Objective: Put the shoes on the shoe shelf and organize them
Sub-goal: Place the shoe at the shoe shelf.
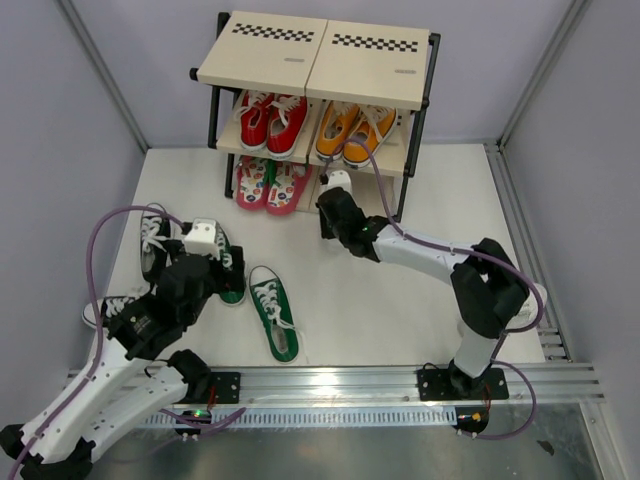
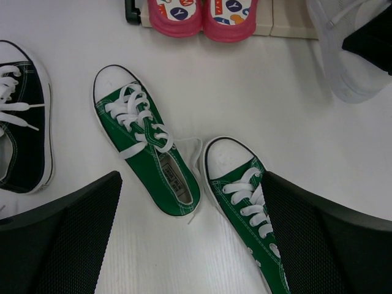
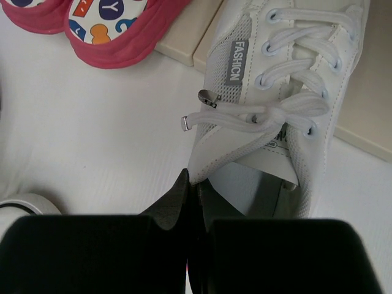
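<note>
Seen from above, a white table has the shelf at the upper centre of the frame. On its middle tier a red pair sits on the left and an orange pair on the right. The pink flip-flops lie on the left of the lowest tier.

The right claw reaches to the lower right of the shelf. Its fingers are pinched narrow on the rim of a white shoe near the heel opening. The shoe's front end lies over the lowest board, just beside the flip-flops.

At the lower left of the top view, the left claw hovers above the table, spread wide and holding nothing. Below it lie two green shoes, one left of centre in the wrist view and the other right of centre. Both are upright, toes towards the shelf, and close together. A black shoe lies at the left edge of that view, near the green ones. The second black shoe is partly hidden by the left arm.
</note>
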You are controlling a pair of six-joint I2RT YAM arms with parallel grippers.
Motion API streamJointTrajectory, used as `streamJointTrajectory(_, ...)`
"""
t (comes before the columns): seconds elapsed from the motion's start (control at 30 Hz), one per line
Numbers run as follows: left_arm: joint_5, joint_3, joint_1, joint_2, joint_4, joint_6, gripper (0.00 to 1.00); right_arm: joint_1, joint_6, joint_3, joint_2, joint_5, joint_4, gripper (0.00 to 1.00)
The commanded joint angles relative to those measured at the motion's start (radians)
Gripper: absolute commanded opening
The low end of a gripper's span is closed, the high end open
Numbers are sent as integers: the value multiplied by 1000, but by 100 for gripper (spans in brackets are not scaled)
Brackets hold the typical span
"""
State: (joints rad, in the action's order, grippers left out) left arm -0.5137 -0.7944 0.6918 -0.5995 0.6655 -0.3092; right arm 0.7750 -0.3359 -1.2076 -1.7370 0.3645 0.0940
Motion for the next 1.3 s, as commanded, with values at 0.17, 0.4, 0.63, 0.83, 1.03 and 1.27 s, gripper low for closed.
streamJointTrajectory(0.17, 55, 4, 0, -42, -52, 9, 99, -51, 60, -135, -55, 50, -174, 3)
streamJointTrajectory(0.4, 55, 6, 0, -49, -56, 12, 99, -79, 49, -179, -116, 39, -195, 3)
streamJointTrajectory(0.63, 57, 7, 0, -49, -60, 15, 99, -82, 38, -182, -174, 39, -226, 3)
streamJointTrajectory(0.83, 60, 7, 2, -49, -63, 15, 99, -82, 37, -191, -210, 73, -221, 3)
streamJointTrajectory(1.03, 64, 7, 0, -48, -64, 16, 99, -82, 28, -190, -211, 79, -211, 13)
streamJointTrajectory(1.27, 66, 7, 2, -45, -64, 18, 99, -82, 29, -191, -199, 53, -189, 39)
